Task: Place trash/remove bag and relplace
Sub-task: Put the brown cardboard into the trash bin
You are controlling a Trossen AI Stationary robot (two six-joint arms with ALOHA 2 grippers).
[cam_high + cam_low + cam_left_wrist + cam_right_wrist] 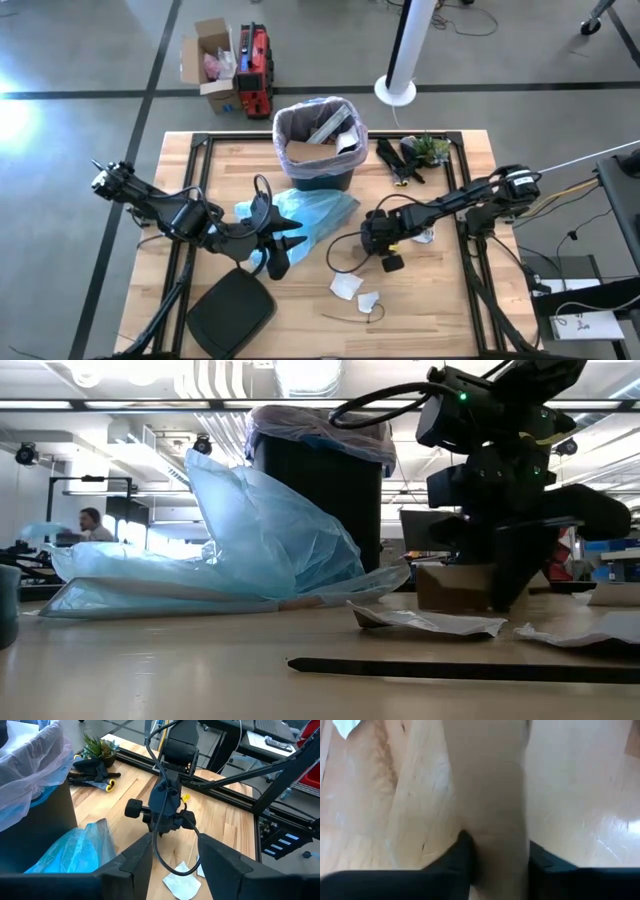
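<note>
The black bin (pixel 318 150) stands at the table's far middle. The pinkish-white bag (pixel 290 118) lines its rim, and brown paper lies inside. A brown paper piece of trash (pixel 450 588) sits on the table right of centre, with my right gripper (pixel 377 243) pointing down and shut on it. White paper scraps (pixel 347 286) lie flat near the front edge. My left gripper (pixel 297 238) hangs open above the table beside a light blue bag (pixel 310 212), with nothing between its fingers (pixel 135 860). My right gripper pinches the brown paper piece (pixel 495 810) between its two fingers (pixel 465 852). They come from above and point steeply down. In the low view the piece's lower edge seems to rest on the table beside the fingers (pixel 510 585).
A black bin lid (pixel 232 312) lies at the near left. Black and green clutter (pixel 410 155) sits right of the bin. A thin dark stick (pixel 450 670) lies near the front edge. A cable loops below my right arm (pixel 345 255).
</note>
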